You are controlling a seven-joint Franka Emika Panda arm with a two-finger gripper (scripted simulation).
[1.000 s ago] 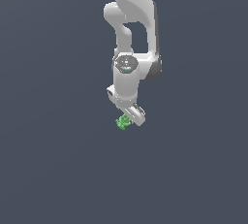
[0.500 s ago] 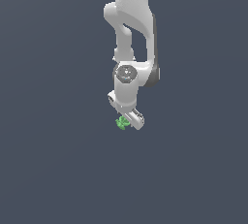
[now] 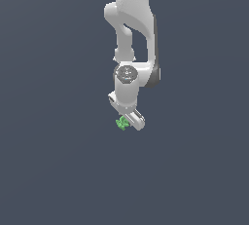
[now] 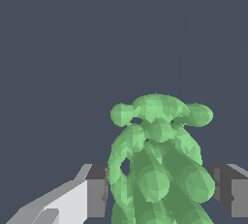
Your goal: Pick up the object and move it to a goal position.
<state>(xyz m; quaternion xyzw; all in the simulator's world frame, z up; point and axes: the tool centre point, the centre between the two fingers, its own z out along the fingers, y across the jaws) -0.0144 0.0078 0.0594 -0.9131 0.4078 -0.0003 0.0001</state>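
Note:
The object is a small bright green lumpy thing, held at the tip of my white gripper in the exterior view, below the arm's wrist. In the wrist view the green object fills the space between my two grey finger pads, which press on it from both sides. The gripper is shut on it. No goal marker shows in either view.
A plain dark grey surface lies all around the arm in both views. The white arm rises toward the top of the exterior view.
The arm's upper links have shifted slightly. The gripper and the green object stay at nearly the same spot, the fingers now closed on the object.

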